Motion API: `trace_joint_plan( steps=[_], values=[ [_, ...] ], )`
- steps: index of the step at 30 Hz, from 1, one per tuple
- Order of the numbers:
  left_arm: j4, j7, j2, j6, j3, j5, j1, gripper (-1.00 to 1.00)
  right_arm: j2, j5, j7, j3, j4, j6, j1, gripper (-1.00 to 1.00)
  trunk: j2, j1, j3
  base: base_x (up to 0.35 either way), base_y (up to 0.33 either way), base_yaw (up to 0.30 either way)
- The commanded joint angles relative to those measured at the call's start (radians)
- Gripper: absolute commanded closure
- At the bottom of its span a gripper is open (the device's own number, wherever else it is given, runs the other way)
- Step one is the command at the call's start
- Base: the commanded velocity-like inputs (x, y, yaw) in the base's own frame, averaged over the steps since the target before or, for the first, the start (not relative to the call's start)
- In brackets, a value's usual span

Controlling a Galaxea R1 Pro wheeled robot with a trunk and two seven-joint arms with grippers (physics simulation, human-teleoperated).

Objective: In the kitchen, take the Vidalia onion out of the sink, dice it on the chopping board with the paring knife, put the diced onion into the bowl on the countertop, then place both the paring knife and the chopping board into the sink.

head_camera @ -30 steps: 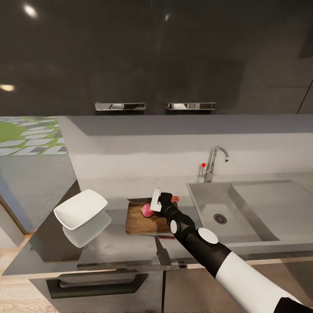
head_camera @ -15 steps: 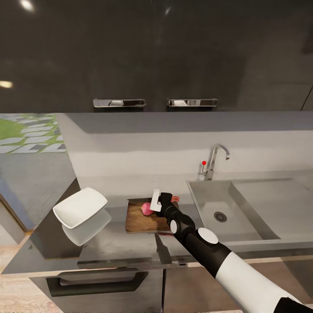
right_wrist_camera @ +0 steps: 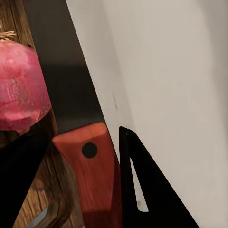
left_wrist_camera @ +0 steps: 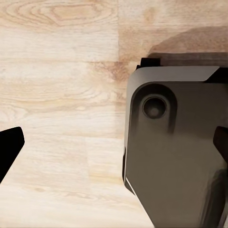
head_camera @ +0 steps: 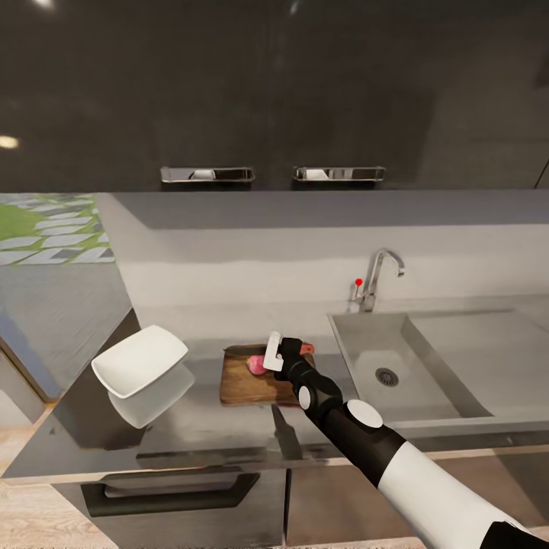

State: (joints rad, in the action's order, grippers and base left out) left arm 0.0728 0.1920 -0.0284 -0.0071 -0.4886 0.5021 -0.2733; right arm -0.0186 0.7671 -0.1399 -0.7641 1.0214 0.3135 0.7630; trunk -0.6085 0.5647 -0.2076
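The brown chopping board (head_camera: 248, 387) lies on the dark countertop (head_camera: 206, 428) left of the sink (head_camera: 431, 358). The pinkish-red Vidalia onion (head_camera: 256, 365) (right_wrist_camera: 19, 90) sits on the board's far half. The paring knife lies along the board's back edge, its orange-red handle (head_camera: 306, 349) (right_wrist_camera: 92, 180) toward the sink. My right gripper (head_camera: 276, 353) (right_wrist_camera: 83, 130) is just behind the onion. Its black fingers (right_wrist_camera: 142, 190) are shut on either side of the knife handle. The white bowl (head_camera: 141, 361) stands left of the board. My left gripper (left_wrist_camera: 116, 142) is open, over wood floor.
A chrome faucet (head_camera: 377, 276) rises behind the sink, whose drain (head_camera: 386, 376) is bare. Glossy black upper cabinets with chrome handles (head_camera: 207, 174) hang above. Grey drawer fronts with a black handle (head_camera: 171, 494) sit below the worktop. The robot's dark base (left_wrist_camera: 175, 152) shows under the left gripper.
The head camera has shifted slightly, so the cabinets sit higher in the picture. The right gripper, knife, onion and board keep their places relative to each other.
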Motion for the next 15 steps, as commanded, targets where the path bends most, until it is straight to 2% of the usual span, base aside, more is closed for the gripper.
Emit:
trace_joint_plan(
  steps=[1, 15],
  values=[
    [0.002, 0.001, -0.001, -0.001, -0.008, 0.007, -0.001, -1.0, 0.0, 0.011, -0.006, -0.001, 0.002, 0.006, 0.001, 1.0, -0.001, 0.0, -0.003, 0.0, 0.0, 0.0],
    [0.002, 0.001, -0.001, -0.001, -0.008, 0.007, -0.001, -1.0, 0.0, 0.011, -0.006, -0.001, 0.002, 0.006, 0.001, 1.0, -0.001, 0.0, -0.007, 0.0, 0.0, 0.0]
  ],
)
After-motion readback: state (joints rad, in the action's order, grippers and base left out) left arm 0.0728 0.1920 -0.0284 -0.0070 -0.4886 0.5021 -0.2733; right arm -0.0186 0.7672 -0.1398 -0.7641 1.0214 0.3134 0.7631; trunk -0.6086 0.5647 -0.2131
